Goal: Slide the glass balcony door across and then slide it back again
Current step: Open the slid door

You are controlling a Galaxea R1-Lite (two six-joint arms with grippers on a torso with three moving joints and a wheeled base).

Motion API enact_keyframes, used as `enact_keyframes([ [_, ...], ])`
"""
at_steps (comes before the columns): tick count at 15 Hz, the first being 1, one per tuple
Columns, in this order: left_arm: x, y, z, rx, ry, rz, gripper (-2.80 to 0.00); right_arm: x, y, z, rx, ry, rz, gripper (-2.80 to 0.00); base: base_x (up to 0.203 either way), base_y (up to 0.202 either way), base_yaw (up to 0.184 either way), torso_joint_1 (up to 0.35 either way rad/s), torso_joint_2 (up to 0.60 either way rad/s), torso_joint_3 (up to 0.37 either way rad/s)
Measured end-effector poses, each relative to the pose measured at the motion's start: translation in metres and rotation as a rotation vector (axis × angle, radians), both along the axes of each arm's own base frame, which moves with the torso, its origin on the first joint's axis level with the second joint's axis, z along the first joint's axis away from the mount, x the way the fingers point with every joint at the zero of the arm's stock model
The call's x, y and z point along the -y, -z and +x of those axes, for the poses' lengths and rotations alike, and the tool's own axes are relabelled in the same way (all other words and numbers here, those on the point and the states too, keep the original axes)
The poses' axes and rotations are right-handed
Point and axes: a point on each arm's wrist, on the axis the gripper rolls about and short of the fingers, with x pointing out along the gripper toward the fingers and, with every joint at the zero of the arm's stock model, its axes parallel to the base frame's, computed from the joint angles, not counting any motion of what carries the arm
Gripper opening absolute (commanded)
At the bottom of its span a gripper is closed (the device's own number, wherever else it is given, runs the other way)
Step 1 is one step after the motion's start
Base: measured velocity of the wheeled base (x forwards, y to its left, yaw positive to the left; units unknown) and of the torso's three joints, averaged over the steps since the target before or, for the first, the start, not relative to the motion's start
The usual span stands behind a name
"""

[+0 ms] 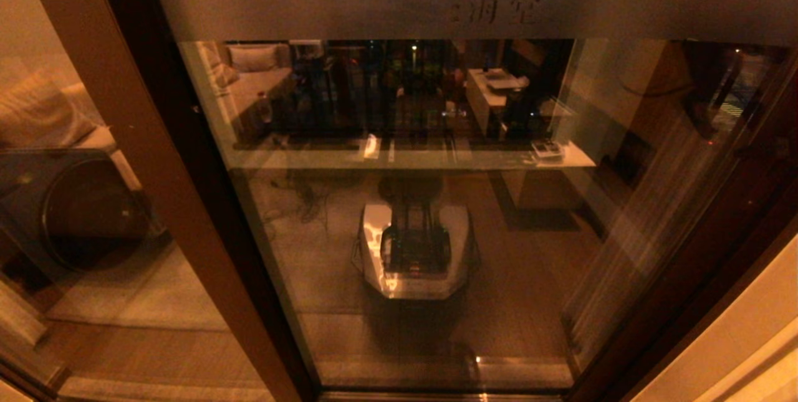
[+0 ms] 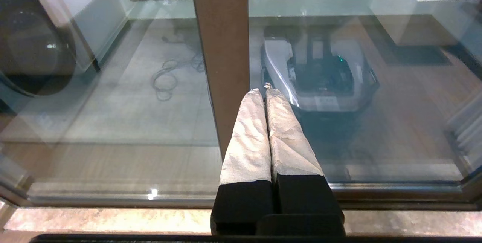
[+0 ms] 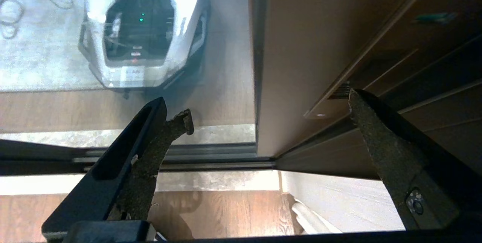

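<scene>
So the glass balcony door (image 1: 411,202) fills most of the head view, shut or close to it, its right stile next to the wall frame and its frosted band (image 1: 374,6) along the top. Just left of the door is the fixed panel's wide brown post (image 1: 149,140). Right gripper (image 3: 263,122) is spread wide open near the door's right stile (image 3: 297,66), touching nothing. Left gripper (image 2: 266,92) is pinched together, empty, parked facing the post. Can't tell how much sliding is left.
</scene>
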Motion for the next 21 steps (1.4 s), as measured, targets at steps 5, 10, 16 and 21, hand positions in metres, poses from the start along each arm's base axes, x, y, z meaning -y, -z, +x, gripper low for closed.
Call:
enact_keyframes([
  [5, 0.000, 0.000, 0.000, 0.000, 0.000, 0.000, -2.80, 0.004, 0.004, 0.002, -0.006, 0.007, 0.001, 0.00, 0.000, 0.000, 0.000, 0.000, 0.00, 0.000],
  [10, 0.000, 0.000, 0.000, -0.001, 0.000, 0.000, -2.80, 0.009, 0.009, 0.010, -0.002, 0.007, 0.004, 0.00, 0.000, 0.000, 0.000, 0.000, 0.00, 0.000],
  [16, 0.000, 0.000, 0.000, -0.001, 0.000, 0.000, -2.80, 0.002, 0.008, 0.017, 0.001, -0.010, 0.016, 0.00, 0.000, 0.000, 0.000, 0.000, 0.00, 0.000],
  [21, 0.000, 0.000, 0.000, -0.001, 0.000, 0.000, -2.80, -0.006, 0.006, 0.019, 0.003, -0.018, 0.033, 0.00, 0.000, 0.000, 0.000, 0.000, 0.00, 0.000],
])
